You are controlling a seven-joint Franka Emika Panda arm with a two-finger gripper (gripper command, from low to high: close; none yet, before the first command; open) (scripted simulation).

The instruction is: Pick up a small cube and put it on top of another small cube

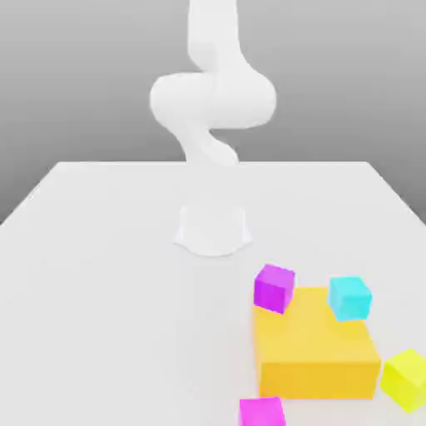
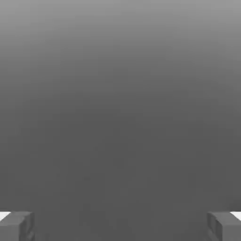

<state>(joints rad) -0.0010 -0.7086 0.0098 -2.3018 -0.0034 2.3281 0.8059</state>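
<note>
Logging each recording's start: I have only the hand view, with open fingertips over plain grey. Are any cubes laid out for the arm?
Observer: Yes. In the exterior view, a purple cube sits against the big orange block, at the block's corner on the exterior view's left, on the side toward the arm's base.
Operator: Is there a magenta one?
Observer: Yes, a magenta cube lies in front of the block, at the picture's lower edge.
Operator: Anything else nearby?
Observer: A cyan cube is at the block's other corner on the base side, and a yellow cube lies off the block on the exterior view's right.
</note>
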